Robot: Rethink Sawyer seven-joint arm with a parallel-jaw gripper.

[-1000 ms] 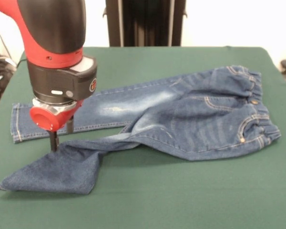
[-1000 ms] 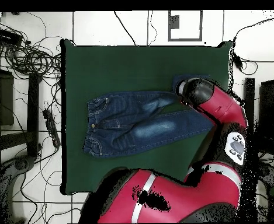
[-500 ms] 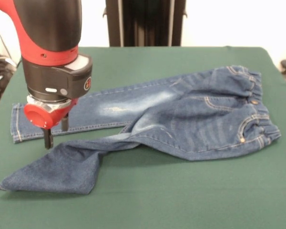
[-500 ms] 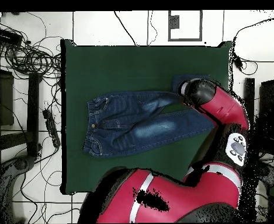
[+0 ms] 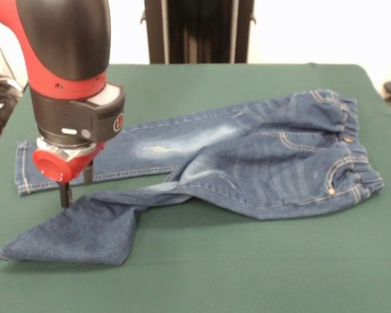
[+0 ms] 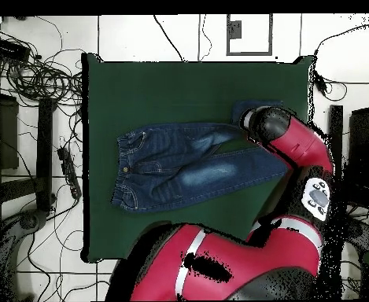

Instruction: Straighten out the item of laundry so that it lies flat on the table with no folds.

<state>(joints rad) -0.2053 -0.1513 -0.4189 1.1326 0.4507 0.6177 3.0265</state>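
Hand [image 5: 75, 188] open beside jeans [image 5: 247, 160]

Front view. The jeans [image 5: 247, 160] lie on the table [image 5: 260, 274], waistband toward 3 o'clock and 2 legs toward 9 o'clock. The far leg lies flat toward the table's 9 o'clock edge; the near leg is twisted and runs toward 8 o'clock. My gripper [image 5: 75, 189] stands between the 2 legs, just above the near one.
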